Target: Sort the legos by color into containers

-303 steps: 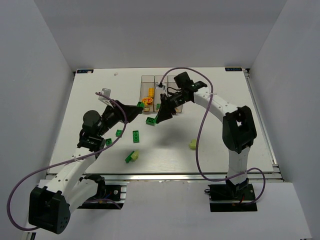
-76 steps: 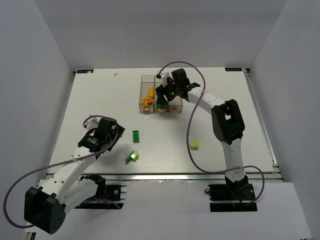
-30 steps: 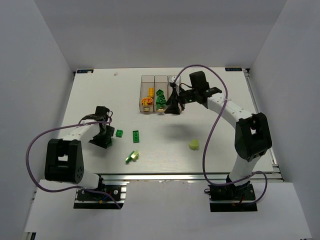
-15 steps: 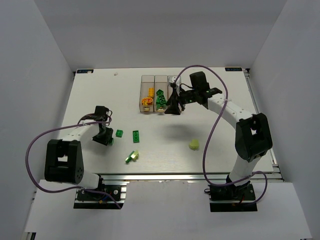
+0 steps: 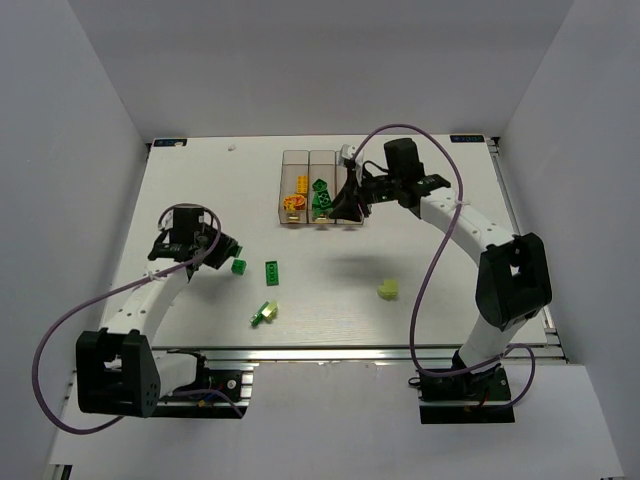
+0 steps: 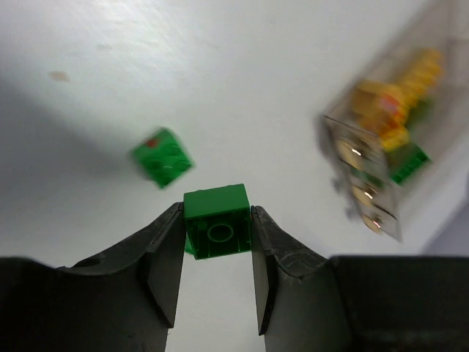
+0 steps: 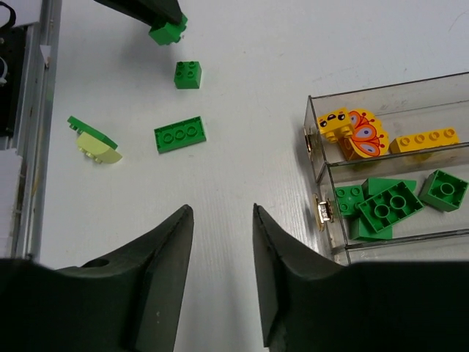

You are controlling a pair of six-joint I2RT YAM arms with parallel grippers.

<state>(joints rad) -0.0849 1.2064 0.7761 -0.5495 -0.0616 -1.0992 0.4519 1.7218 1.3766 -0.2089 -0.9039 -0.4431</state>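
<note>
My left gripper (image 6: 216, 209) is shut on a small bright green lego (image 6: 217, 229), held above the table at the left (image 5: 222, 247). Below it lie a small green brick (image 5: 239, 266) and a long green brick (image 5: 272, 272). A green and pale yellow-green pair (image 5: 264, 314) lies nearer the front. A single pale yellow-green brick (image 5: 388, 289) sits to the right. My right gripper (image 7: 221, 209) is open and holds nothing, hovering by the near end of the containers (image 5: 322, 187). The left bin holds orange bricks (image 7: 352, 132), the middle one green bricks (image 7: 388, 205).
The white table is walled in by white panels on three sides. Aluminium rails run along its front edge (image 5: 330, 352). The left arm's cable loops over the table's left side.
My left gripper has closed on the green brick and lifted it back and to the right. My right gripper's jaws have narrowed a little near the containers.
</note>
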